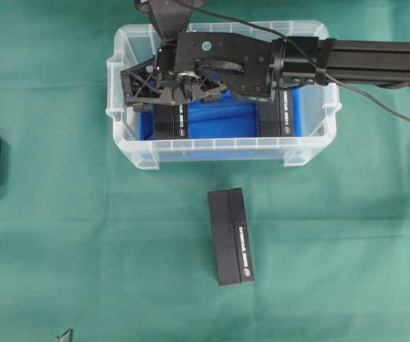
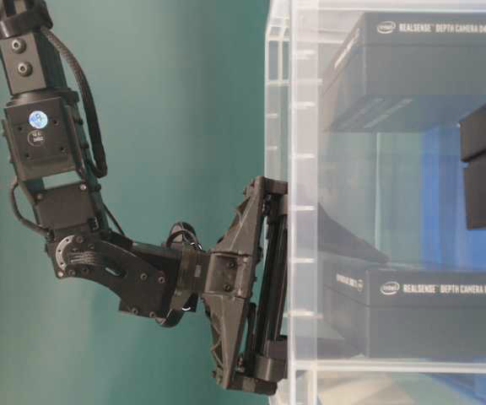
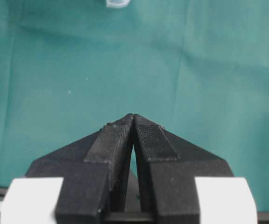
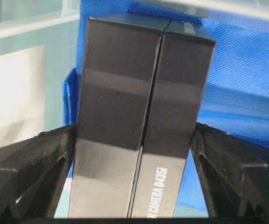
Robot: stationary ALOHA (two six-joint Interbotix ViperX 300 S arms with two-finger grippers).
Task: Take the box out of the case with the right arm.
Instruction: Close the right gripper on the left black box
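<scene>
the right arm's black lattice gripper point(image 4: 134, 154) has its jaws wide apart, straddling a black rectangular cardboard box point(image 4: 139, 126) inside the clear plastic case point(image 1: 223, 149) with blue lining. a second box point(image 1: 285, 114) sits beside it; a third point(image 1: 231, 236) lies on the green desk point(image 1: 84, 249). the left gripper point(image 3: 133, 122) has its jaws together.

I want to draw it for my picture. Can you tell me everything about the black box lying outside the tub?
The black box is a long, slim cardboard-looking carton with a seam down its top and white printing along one side. It lies flat on the green cloth in front of the clear case, slightly tilted, apart from it. Nothing touches it but the cloth.
</scene>
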